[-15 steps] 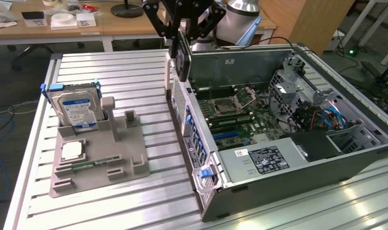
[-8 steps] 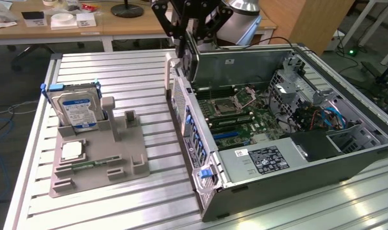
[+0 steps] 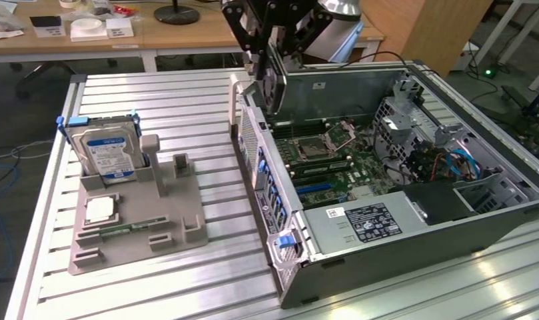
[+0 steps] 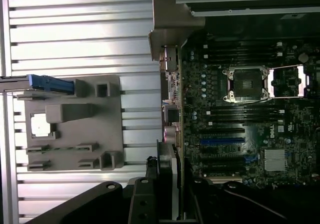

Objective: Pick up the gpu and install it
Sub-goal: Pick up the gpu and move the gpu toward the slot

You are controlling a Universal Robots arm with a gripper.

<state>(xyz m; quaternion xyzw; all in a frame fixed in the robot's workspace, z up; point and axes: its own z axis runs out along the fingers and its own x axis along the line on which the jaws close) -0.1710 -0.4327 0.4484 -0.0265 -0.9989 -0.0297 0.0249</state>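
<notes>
The grey metal computer case (image 3: 482,220) lies open upward, leaving free passage from above to the green motherboard (image 3: 340,170). That opening is hemmed in by the perforated rear wall (image 3: 250,140), the grey labelled power supply box (image 3: 367,223), the silver drive cage (image 3: 412,117) and the blue and orange cables (image 3: 447,163). The gripper (image 3: 269,63), clamped on the gpu (image 3: 276,93), hangs just above the rear wall.

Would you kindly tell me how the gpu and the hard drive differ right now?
The gpu hangs in the gripper's jaws over the case; the hard drive sits in the grey holder. The gpu looks dark; the hard drive is silver with a blue-white label. Both stand upright.
</notes>
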